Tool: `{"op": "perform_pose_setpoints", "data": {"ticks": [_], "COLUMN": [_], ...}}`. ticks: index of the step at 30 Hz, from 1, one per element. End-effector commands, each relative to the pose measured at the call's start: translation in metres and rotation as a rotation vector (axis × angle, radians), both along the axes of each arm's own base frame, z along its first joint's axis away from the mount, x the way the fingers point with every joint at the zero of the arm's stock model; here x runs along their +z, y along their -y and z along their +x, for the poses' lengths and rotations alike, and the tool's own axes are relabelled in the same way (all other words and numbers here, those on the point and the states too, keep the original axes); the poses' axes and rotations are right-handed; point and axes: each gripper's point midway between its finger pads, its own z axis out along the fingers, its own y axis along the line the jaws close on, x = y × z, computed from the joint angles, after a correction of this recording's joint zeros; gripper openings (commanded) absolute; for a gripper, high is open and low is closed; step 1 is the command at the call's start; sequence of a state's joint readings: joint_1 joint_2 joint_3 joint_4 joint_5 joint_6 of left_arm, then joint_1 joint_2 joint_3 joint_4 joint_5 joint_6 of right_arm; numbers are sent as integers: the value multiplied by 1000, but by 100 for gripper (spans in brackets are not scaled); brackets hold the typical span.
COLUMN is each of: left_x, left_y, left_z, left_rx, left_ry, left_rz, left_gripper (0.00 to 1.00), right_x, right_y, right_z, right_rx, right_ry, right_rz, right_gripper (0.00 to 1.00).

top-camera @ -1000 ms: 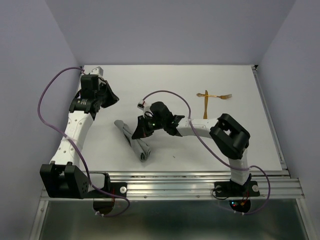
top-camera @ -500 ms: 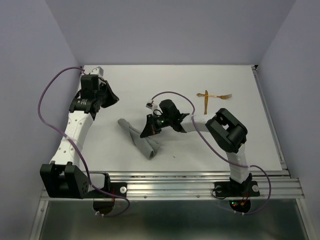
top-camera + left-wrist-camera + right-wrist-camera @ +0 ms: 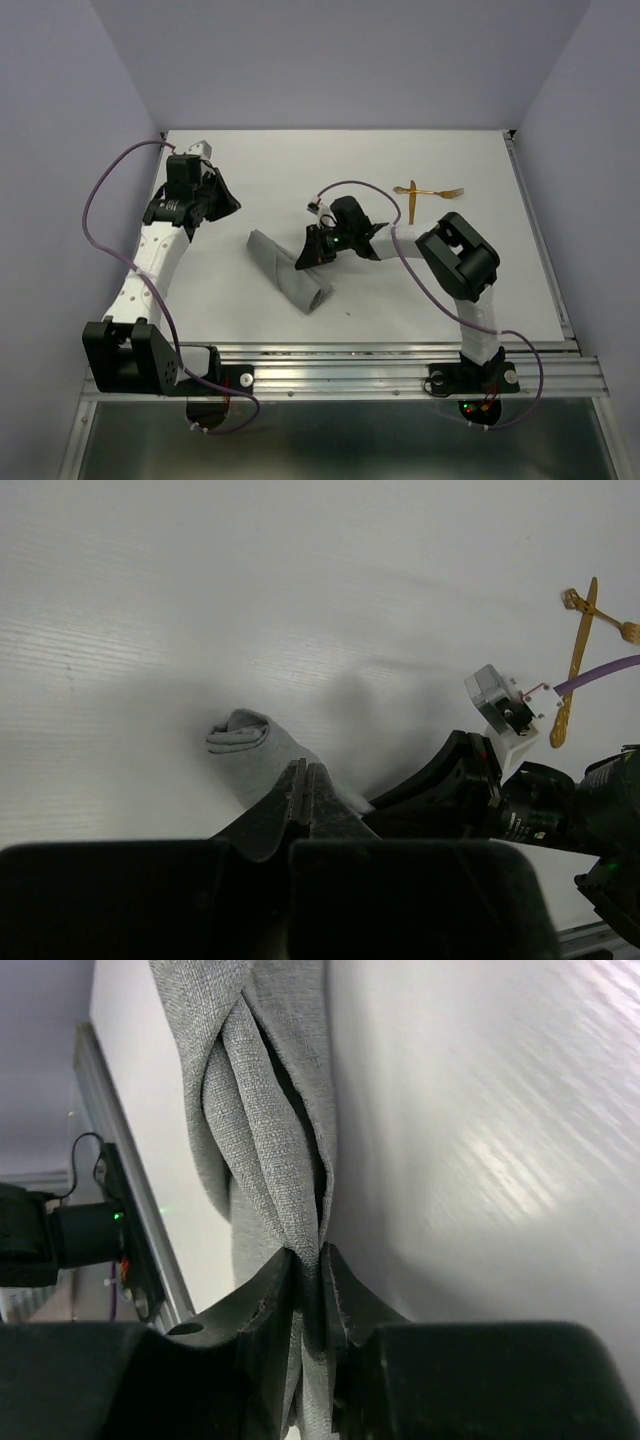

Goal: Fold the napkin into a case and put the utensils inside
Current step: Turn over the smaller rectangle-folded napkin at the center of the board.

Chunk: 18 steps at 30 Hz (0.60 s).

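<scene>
I see the rolled grey cloth napkin (image 3: pixel 288 272) mid white tabletop (image 3: pixel 480 290), with open room on every side. The crossed golden utensils (image 3: pixel 413 203) lie far right, well apart. My right arm (image 3: pixel 455 262) reaches left, right fingers (image 3: pixel 262 1305) pinching a napkin fold. My left arm (image 3: pixel 155 255) hangs far-left, left fingers (image 3: pixel 283 815) pressed together.

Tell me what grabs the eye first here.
The grey napkin lies bunched into a narrow diagonal strip mid-table. The right pincer is at its right edge, with a fold of cloth between its fingers. Next come the two golden utensils, lying crossed at the far right, untouched. The left pincer is shut on nothing at the far left.
</scene>
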<state>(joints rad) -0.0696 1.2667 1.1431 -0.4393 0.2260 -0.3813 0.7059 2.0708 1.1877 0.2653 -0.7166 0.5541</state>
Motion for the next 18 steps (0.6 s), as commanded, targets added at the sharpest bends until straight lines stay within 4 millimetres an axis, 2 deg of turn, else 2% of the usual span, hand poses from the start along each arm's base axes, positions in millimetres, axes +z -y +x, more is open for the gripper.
{"op": "perform_pose_setpoints", "data": {"ticks": [1,2,4,6,8,11,14,15,17,18], "left_x": [-8,-17,-29,-46,-54,-70,-81,-83,-95,-99], "left_y": [2,6,10,13,19,29,38,41,42,43], "left_z": [1,-1,-4,-8,-8,-10,-8,-7,-4,-2], "left_rx": [-30,-51,-67,-81,-99,-119,-137,-138,-138,-134], "left_ry": [5,-12,-44,-86,-101,-131,-145,-146,-171,-180], "left_rz": [-6,-20,-30,-37,-57,-78,-91,-96,-91,-92], "left_gripper": [0,0,0,0,0,0,0,0,0,0], "right_x": [1,6,7,9,15,24,33,35,31,34], "right_y": [18,20,30,35,43,55,68,66,69,70], "right_z": [24,26,38,42,45,48,47,42,28,23], "right_rx": [-119,-137,-196,-224,-256,-309,-361,-359,-360,-359], "right_ry": [85,103,134,151,174,199,233,249,253,256], "right_rz": [-79,-84,-121,-148,-179,-226,-277,-289,-358,-364], "right_gripper": [33,43,53,57,61,61,54,42,30,20]}}
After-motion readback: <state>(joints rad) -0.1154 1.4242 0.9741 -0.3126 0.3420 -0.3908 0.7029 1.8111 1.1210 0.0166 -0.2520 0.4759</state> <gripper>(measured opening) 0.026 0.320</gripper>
